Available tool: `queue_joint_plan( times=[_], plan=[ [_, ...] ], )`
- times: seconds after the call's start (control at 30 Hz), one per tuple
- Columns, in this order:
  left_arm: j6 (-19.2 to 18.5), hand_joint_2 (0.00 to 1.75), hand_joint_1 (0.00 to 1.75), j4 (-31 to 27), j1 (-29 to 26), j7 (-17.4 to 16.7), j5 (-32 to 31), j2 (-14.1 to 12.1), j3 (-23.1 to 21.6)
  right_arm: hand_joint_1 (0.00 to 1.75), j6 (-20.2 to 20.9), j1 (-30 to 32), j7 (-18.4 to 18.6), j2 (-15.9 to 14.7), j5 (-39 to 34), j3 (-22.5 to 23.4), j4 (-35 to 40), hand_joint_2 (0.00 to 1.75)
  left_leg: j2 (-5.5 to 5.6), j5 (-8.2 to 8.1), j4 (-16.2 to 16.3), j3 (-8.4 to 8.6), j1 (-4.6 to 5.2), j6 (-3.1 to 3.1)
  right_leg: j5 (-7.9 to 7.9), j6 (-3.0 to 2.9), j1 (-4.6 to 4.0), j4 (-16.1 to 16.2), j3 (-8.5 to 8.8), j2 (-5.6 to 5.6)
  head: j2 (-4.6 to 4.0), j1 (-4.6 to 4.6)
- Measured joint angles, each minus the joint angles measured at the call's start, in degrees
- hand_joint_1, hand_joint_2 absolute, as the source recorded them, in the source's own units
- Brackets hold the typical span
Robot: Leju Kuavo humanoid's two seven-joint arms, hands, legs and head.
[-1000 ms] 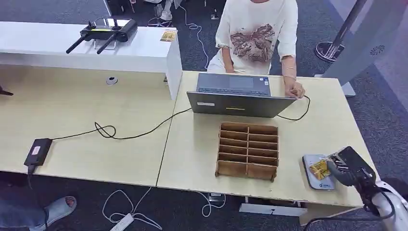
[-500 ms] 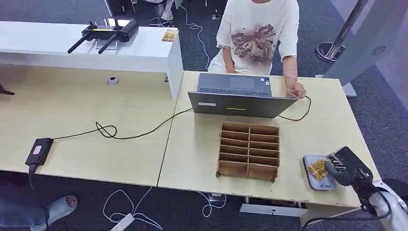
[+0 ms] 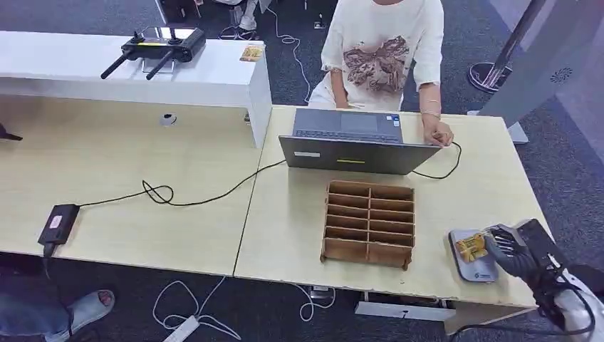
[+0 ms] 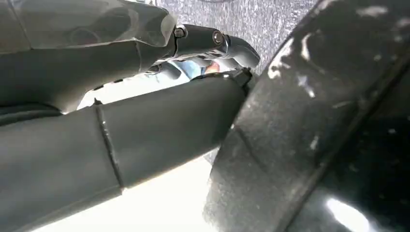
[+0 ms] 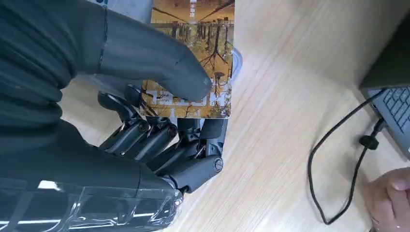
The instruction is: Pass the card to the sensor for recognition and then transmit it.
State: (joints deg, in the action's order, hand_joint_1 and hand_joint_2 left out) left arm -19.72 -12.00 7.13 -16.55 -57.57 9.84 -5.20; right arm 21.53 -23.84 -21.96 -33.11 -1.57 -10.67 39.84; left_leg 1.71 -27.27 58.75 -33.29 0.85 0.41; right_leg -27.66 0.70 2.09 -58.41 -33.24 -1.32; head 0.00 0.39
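Observation:
A yellow-brown picture card (image 3: 472, 249) (image 5: 193, 58) is pinched between the thumb and fingers of my right hand (image 3: 514, 251) (image 5: 145, 121). It hangs just over the flat grey sensor pad (image 3: 471, 265) at the table's near right corner; whether the card touches the pad I cannot tell. In the right wrist view the thumb presses on the card's face and the pad (image 5: 130, 9) lies partly hidden beneath it. My left hand (image 4: 145, 96) hangs with its fingers lying close together, nothing visibly held.
A wooden slotted rack (image 3: 368, 223) stands left of the pad. Behind it a person (image 3: 381, 50) sits at an open laptop (image 3: 352, 141), one hand (image 3: 436, 133) by its corner. A black cable (image 3: 192, 196) runs to a power brick (image 3: 55, 222).
My right hand with the card has drawn slightly back and to the right over the pad. The camera has shifted a little.

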Motion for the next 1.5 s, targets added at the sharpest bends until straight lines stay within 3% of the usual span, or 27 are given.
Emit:
queue_joint_plan(
  times=[0.3,0.63,0.83,1.07,1.27,1.5],
  plan=[
    [-0.37,0.00,0.00,0.00,0.46,2.03,-2.32,-0.07,-2.80,1.75,1.64,2.95,-2.78,0.42,-2.30,3.35,3.96,1.75,0.01,-0.01,-0.02,0.01,0.06,0.03,-0.03,0.06,0.08,-0.02,0.01,-0.01,0.00,0.02],
    [-0.35,0.00,0.00,0.00,0.46,0.48,-0.22,-0.07,-2.86,1.75,0.78,8.06,-3.28,1.97,0.07,7.50,13.82,1.75,0.01,-0.08,-0.02,0.02,0.16,0.13,-0.12,0.20,0.18,-0.02,0.04,-0.03,0.00,0.02],
    [-0.35,0.00,0.00,0.00,0.52,0.81,-1.34,-0.04,-2.86,1.75,-5.23,8.58,-3.96,2.32,5.60,7.98,21.06,1.75,0.02,-0.08,-0.03,0.03,0.19,0.14,-0.13,0.21,0.22,-0.02,0.05,-0.03,0.00,0.04],
    [0.68,0.00,0.00,0.00,0.24,0.31,0.39,-0.04,-2.86,1.75,-12.32,11.87,-6.51,3.52,5.44,8.83,32.28,1.75,0.03,-0.09,-0.03,0.05,0.21,0.15,-0.15,0.25,0.24,-0.02,0.06,-0.04,0.00,0.02],
    [1.94,0.00,0.00,0.00,-0.05,0.18,1.20,-0.04,-2.86,1.75,-14.73,14.89,-9.03,4.79,5.09,10.89,40.26,1.75,0.02,-0.10,-0.05,0.05,0.23,0.16,-0.17,0.26,0.27,-0.02,0.05,-0.04,0.00,0.02],
    [2.80,0.00,0.00,0.00,-0.19,1.25,-0.16,-0.02,-2.86,1.75,-16.31,14.83,-11.44,5.64,3.08,12.07,44.35,1.75,0.02,-0.09,-0.04,0.06,0.24,0.17,-0.14,0.30,0.29,-0.02,0.08,-0.03,0.00,0.02]
  ],
)
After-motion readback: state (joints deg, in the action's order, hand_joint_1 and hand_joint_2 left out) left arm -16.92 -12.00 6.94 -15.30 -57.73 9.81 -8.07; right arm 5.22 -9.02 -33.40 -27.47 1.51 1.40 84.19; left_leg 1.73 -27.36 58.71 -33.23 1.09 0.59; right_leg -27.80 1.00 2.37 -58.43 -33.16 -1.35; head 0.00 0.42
